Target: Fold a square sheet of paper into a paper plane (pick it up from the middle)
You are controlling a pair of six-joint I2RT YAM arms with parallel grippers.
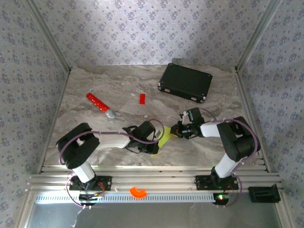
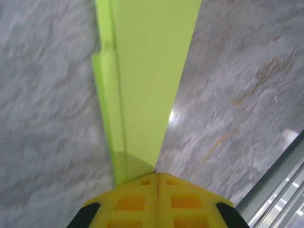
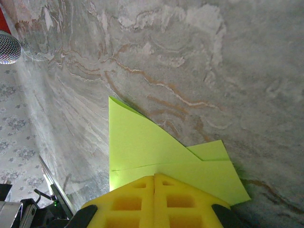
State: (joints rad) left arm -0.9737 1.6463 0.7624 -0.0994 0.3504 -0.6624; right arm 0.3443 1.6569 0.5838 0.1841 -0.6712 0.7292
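Note:
The square sheet of paper (image 1: 165,136), lime yellow-green and partly folded with creases, lies flat on the marble table between my two grippers. My left gripper (image 1: 156,142) is at its near left end. In the left wrist view the yellow fingertips (image 2: 142,187) are pressed together, and the paper (image 2: 142,71) tapers down to them and runs under the left one. My right gripper (image 1: 174,131) is at the far right end. Its yellow fingertips (image 3: 142,190) are also together, resting on the layered paper (image 3: 142,142). Both grippers (image 2: 157,175) (image 3: 154,176) are shut.
A black case (image 1: 185,82) stands at the back right. A small red block (image 1: 141,98) and a red stick (image 1: 97,102) with a silver mesh ball (image 3: 8,47) lie at the back left. An orange ring piece (image 1: 138,192) sits on the front rail (image 2: 280,190).

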